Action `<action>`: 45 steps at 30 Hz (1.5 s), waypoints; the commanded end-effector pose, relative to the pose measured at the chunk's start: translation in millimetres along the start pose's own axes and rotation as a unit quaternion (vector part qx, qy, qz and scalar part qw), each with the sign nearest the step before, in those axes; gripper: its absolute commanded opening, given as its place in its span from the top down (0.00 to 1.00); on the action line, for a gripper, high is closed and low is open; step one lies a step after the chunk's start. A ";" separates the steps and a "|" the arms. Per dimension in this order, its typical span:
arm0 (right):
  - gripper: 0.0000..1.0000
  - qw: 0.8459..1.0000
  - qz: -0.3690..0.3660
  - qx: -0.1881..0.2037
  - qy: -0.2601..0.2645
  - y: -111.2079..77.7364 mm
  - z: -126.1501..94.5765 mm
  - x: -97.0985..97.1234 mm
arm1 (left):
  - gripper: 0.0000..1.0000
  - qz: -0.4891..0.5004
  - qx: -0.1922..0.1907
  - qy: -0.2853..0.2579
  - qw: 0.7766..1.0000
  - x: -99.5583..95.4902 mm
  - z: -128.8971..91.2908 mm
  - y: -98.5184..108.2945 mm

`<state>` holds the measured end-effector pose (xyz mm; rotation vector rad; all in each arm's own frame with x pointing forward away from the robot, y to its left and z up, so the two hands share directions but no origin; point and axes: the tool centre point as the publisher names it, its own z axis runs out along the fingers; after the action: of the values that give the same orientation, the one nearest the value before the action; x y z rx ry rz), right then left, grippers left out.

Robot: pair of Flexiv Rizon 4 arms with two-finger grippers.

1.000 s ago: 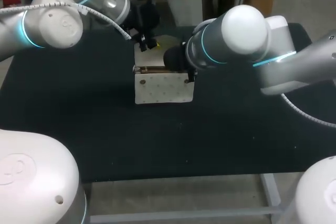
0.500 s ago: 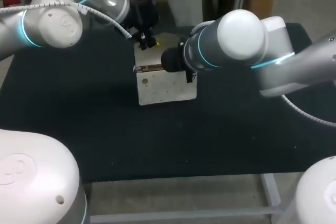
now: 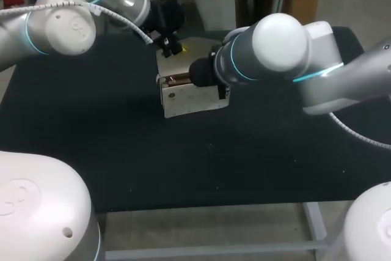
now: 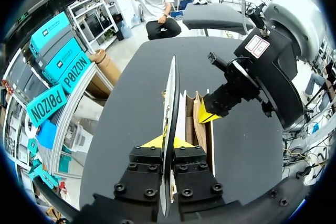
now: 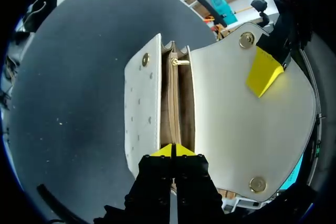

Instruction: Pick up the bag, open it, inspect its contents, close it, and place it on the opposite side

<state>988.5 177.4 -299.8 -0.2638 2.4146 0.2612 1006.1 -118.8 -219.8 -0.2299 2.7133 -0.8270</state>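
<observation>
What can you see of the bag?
The bag is cream and leather-like, dotted on the front, with tan inner pockets and a gold zip pull. It is open, toward the black table's far side. Its flap, with gold snaps, is pinched by the left gripper; the right gripper pinches an inner wall.

Right arm [image 3: 278, 44] covers bag [image 3: 189, 101] right end; inner pockets seen.

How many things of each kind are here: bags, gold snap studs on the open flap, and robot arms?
White bag: 1
Gold snap studs on its flap: 2
Robot arms: 2, the left arm and the right arm
Total: 5
</observation>
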 end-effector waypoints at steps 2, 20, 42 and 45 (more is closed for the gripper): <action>1.00 1.000 0.001 0.000 0.001 -3.6 5.1 -1.1 | 1.00 0.004 0.006 0.005 1.000 0.7 -3.5 -0.4; 1.00 1.000 -0.002 -0.011 0.027 -3.5 29.8 -15.5 | 1.00 0.023 0.020 0.019 0.999 8.4 -7.1 -2.2; 1.00 0.995 -0.034 -0.014 0.091 1.6 40.0 -4.4 | 1.00 0.053 0.043 0.059 0.996 10.3 -4.4 -3.5; 1.00 0.994 -0.035 -0.014 0.100 1.9 41.8 0.2 | 1.00 0.058 0.047 0.064 0.995 10.2 -3.1 -4.2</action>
<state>1008.4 184.4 -325.8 -0.3956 2.5598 0.2590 993.6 -119.7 -217.3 -0.0049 2.7598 -0.9517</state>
